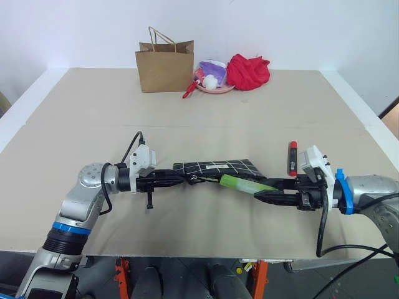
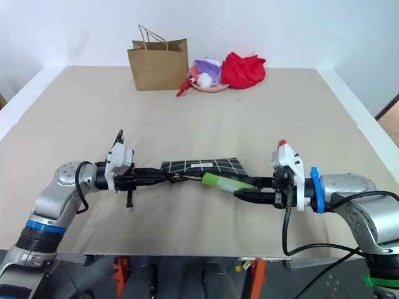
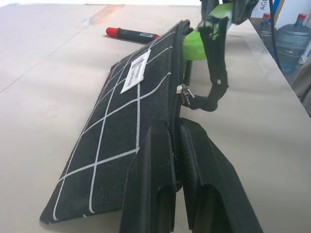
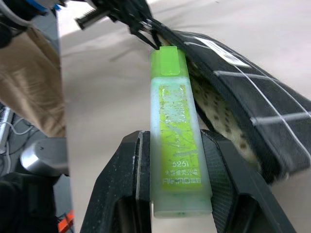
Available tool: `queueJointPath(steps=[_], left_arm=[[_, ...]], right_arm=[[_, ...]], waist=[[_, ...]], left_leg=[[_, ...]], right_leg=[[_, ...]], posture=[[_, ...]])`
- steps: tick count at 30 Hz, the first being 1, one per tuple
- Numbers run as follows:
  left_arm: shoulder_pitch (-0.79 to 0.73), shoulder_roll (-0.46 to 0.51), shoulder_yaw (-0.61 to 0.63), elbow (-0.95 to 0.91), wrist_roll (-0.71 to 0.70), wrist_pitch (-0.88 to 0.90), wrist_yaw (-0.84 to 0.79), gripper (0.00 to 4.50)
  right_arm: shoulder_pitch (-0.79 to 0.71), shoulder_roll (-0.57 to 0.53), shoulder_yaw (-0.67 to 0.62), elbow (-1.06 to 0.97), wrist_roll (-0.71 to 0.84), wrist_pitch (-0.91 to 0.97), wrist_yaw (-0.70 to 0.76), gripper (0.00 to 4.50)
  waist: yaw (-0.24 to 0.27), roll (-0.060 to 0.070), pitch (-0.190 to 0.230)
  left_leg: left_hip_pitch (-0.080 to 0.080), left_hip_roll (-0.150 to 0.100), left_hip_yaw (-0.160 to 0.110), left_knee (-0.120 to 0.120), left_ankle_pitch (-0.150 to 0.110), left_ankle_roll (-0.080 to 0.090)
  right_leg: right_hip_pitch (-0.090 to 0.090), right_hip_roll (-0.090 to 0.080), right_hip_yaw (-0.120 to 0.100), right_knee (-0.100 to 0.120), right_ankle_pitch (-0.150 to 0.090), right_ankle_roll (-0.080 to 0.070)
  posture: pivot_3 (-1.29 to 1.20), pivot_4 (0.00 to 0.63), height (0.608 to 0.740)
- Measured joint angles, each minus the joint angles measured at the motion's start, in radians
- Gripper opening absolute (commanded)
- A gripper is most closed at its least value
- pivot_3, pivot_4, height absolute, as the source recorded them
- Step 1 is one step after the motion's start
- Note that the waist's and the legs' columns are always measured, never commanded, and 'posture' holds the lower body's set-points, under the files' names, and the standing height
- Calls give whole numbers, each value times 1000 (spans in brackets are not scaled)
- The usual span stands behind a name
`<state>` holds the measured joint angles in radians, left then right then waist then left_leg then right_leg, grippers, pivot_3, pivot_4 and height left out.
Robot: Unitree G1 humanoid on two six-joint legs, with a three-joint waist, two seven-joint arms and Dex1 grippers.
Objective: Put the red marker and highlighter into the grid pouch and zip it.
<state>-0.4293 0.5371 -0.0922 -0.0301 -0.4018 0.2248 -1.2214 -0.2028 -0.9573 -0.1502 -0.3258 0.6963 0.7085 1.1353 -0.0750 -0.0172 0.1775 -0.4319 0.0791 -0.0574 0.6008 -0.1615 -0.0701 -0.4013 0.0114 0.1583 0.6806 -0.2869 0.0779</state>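
Left gripper (image 1: 187, 179) clamped on the limp, floppy grid pouch (image 1: 218, 167) beside its zipper; right gripper (image 4: 177, 187) pinching the light, rigid highlighter (image 4: 176, 131) at its base.

Lighting: bright, even, from overhead. Shadows: soft, faint, lying under the arms on the table (image 1: 206, 112). Glare: pale sheen on the far tabletop in the left wrist view. Focus: head views sharp; right wrist view's background soft, highlighter (image 4: 176, 128) crisp.
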Motion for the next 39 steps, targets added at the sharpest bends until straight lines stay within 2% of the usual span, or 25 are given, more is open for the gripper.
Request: queueJointPath(steps=[9,17,18,21,22,23,24,27,30,33,39], left_arm=[[3,-1,0,-20,0,2,16,0],[8,-6,-1,-22,0,4,21,0],[9,-7,-1,-22,0,4,23,0],[11,-8,-2,-28,0,5,30,0],[14,-8,-2,-30,0,8,34,0],[18,-8,-2,-32,0,12,35,0],[20,-8,-3,-32,0,14,36,0],[25,-8,-3,-34,0,18,37,0],[26,-7,-2,-39,0,18,37,0],[26,-7,-2,-40,0,18,36,0],[26,-7,-2,-40,0,18,36,0]], right_arm=[[-36,20,73,49,-78,-63,-1,1106],[-140,105,152,48,-97,14,-91,1106],[-159,114,152,48,-94,35,-107,1906],[-200,122,152,39,-88,79,-136,3221],[-200,122,152,34,-84,80,-134,3845],[-200,122,153,33,-85,74,-131,4253],[-200,121,153,32,-89,65,-128,4469],[-173,89,135,12,-77,47,-86,4469],[-122,32,37,27,1,76,-11,4469],[-84,-34,-34,106,10,73,40,4469],[-85,-37,-95,328,-59,3,-4,4469]], waist=[[-1,0,0],[0,0,0],[-1,0,0],[0,0,0],[0,0,0],[0,0,0],[0,0,0],[1,0,0],[4,0,0],[4,0,0],[-7,0,0]], left_leg=[[0,0,0,0,0,0],[0,0,0,0,0,0],[0,0,0,0,0,0],[0,0,0,0,0,0],[0,0,0,0,0,0],[0,0,0,0,0,0],[0,0,0,0,0,0],[0,0,0,0,0,0],[-1,0,0,0,0,0],[0,0,0,1,0,0],[2,0,0,1,0,0]], right_leg=[[0,0,0,0,0,0],[0,0,0,0,0,0],[0,0,0,0,0,0],[0,0,0,0,0,0],[0,0,0,0,0,0],[0,0,0,0,0,0],[0,0,0,0,0,0],[0,0,0,0,0,0],[0,0,0,0,0,0],[1,0,0,0,0,0],[1,0,0,0,2,-1]], posture=[[0,150,740],[0,150,740],[0,150,740],[0,150,740],[0,150,740],[0,150,740],[0,150,740],[0,150,740],[0,150,740],[0,150,740],[0,150,740]])
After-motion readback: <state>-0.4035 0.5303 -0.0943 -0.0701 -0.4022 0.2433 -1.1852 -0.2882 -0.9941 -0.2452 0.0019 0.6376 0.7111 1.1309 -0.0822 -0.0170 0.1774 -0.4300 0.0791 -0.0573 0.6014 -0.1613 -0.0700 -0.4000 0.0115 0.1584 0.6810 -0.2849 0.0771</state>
